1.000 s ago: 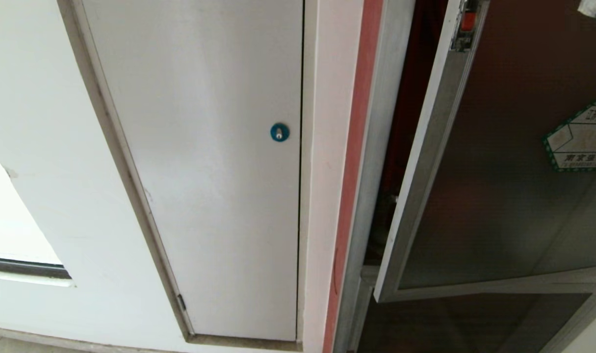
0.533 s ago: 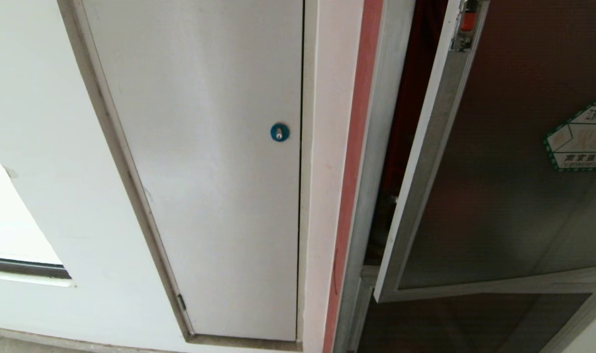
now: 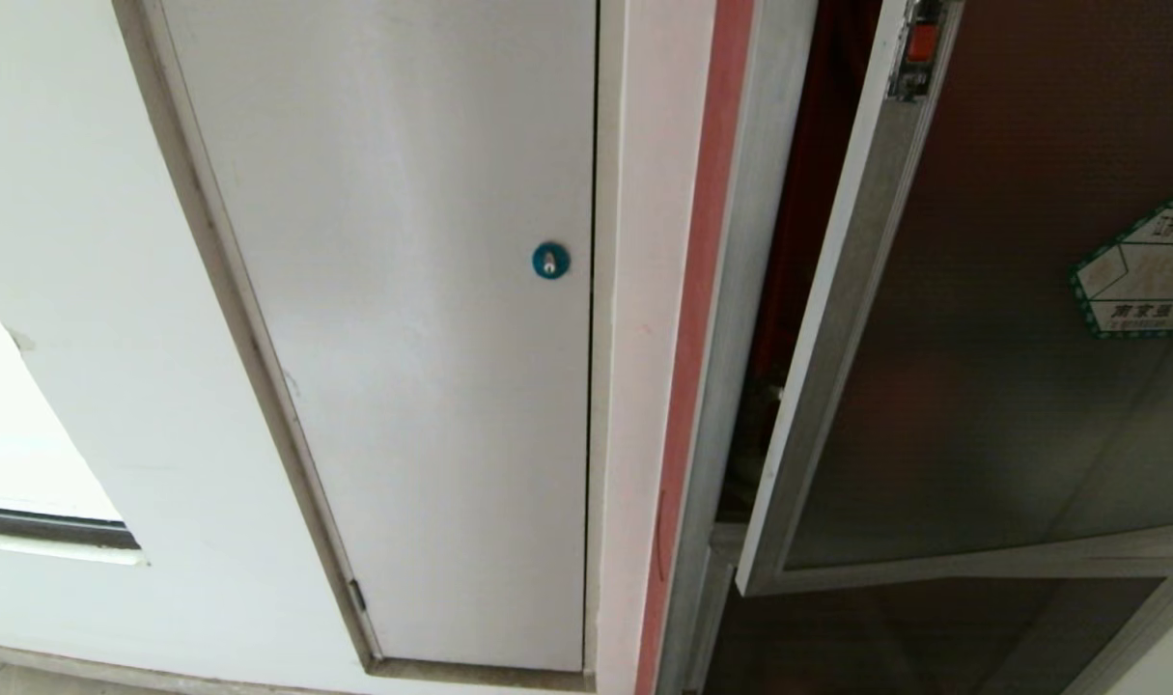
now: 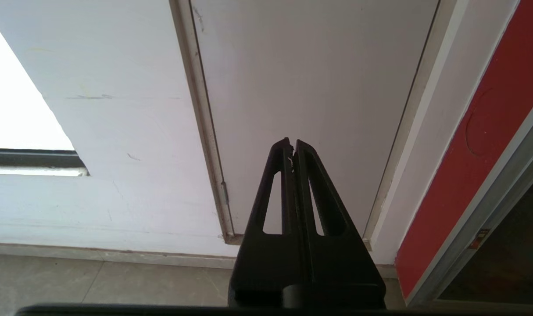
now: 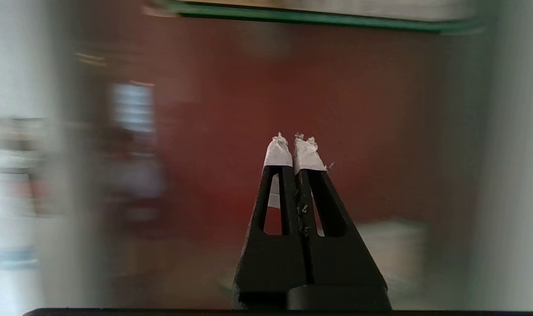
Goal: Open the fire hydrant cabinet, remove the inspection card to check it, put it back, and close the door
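The fire hydrant cabinet (image 3: 740,338) stands at the right of the head view, a strip of its red inside (image 3: 808,193) showing. The door (image 3: 982,386), silver-framed dark glass with a green-bordered sticker (image 3: 1141,270) and a red-marked latch (image 3: 922,43), hangs ajar. My right gripper (image 5: 292,138) is shut and empty, its white-taped tips pointing at the door's reddish-dark glass (image 5: 231,114) below a green edge (image 5: 314,17); it is outside the head view. My left gripper (image 4: 291,142) is shut and parked low, facing the white door. The inspection card is out of view.
A plain white door (image 3: 403,338) with a round blue lock (image 3: 550,261) fills the left and middle. A smaller dark panel (image 3: 914,637) sits below the cabinet door. Tiled floor (image 4: 95,281) runs along the wall's foot.
The right gripper's white-taped tips, seen at the head view's top right corner a second ago, have left that view. The door stays ajar at much the same angle.
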Motion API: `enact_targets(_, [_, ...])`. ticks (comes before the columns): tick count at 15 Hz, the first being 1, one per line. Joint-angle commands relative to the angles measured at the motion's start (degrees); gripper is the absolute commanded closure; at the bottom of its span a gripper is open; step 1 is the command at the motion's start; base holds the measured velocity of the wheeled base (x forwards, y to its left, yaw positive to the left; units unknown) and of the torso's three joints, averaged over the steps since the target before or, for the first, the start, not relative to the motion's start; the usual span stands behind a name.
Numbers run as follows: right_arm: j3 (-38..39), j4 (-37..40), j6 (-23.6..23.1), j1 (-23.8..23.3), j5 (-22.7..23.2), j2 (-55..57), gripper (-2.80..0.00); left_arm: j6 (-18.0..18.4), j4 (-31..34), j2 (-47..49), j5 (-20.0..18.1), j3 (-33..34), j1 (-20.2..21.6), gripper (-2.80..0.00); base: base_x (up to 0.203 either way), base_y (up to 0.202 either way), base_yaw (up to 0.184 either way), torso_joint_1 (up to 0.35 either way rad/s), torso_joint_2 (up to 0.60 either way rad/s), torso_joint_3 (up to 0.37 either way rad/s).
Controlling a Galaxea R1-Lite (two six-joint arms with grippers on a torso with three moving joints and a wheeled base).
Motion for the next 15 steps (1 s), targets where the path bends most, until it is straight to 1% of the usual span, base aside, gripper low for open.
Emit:
enact_targets(1, [-1.0,7.8,0.1,-6.3,-0.1,-6.8,0.0,0.0,0.0,0.0,0.0,0.0,0.0,0.0,0.0,0.0,0.0,0.0,0.0,0.0])
enact_targets(2, [-1.0,11.4,0.6,-9.5,-0.1,-9.7,0.0,0.0,0.0,0.0,0.0,0.0,0.0,0.0,0.0,0.0,0.0,0.0,0.0,0.0])
enact_targets(4, [-0.1,16.9,1.0,-13.1,0.1,-15.3,0.0,0.0,0.0,0.0,0.0,0.0,0.0,0.0,0.0,0.0,0.0,0.0,0.0,0.0])
enact_targets(6, [2.3,21.1,1.1,-15.5,0.9,-21.1,0.0,0.0,0.0,0.0,0.0,0.0,0.0,0.0,0.0,0.0,0.0,0.0,0.0,0.0])
enact_targets(8, [6.9,24.4,1.2,-16.3,4.0,-27.4,0.0,0.0,0.0,0.0,0.0,0.0,0.0,0.0,0.0,0.0,0.0,0.0,0.0,0.0])
enact_targets(9, [10.2,25.5,1.4,-16.0,6.1,-30.0,0.0,0.0,0.0,0.0,0.0,0.0,0.0,0.0,0.0,0.0,0.0,0.0,0.0,0.0])
enact_targets(10, [14.2,26.4,2.1,-15.2,9.5,-32.1,0.0,0.0,0.0,0.1,0.0,0.0,0.0,0.0,0.0,0.0,0.0,0.0,0.0,0.0])
enact_targets(11, [18.7,26.8,3.7,-14.9,13.2,-33.6,0.0,0.0,0.0,0.0,0.0,0.0,0.0,0.0,0.0,0.0,0.0,0.0,0.0,0.0])
enact_targets(13, [28.5,27.5,8.7,-14.8,21.5,-37.3,0.0,0.0,0.0,0.0,0.0,0.0,0.0,0.0,0.0,0.0,0.0,0.0,0.0,0.0])
enact_targets(15, [37.2,27.6,12.4,-14.9,26.1,-41.2,0.0,0.0,0.0,0.0,0.0,0.0,0.0,0.0,0.0,0.0,0.0,0.0,0.0,0.0])
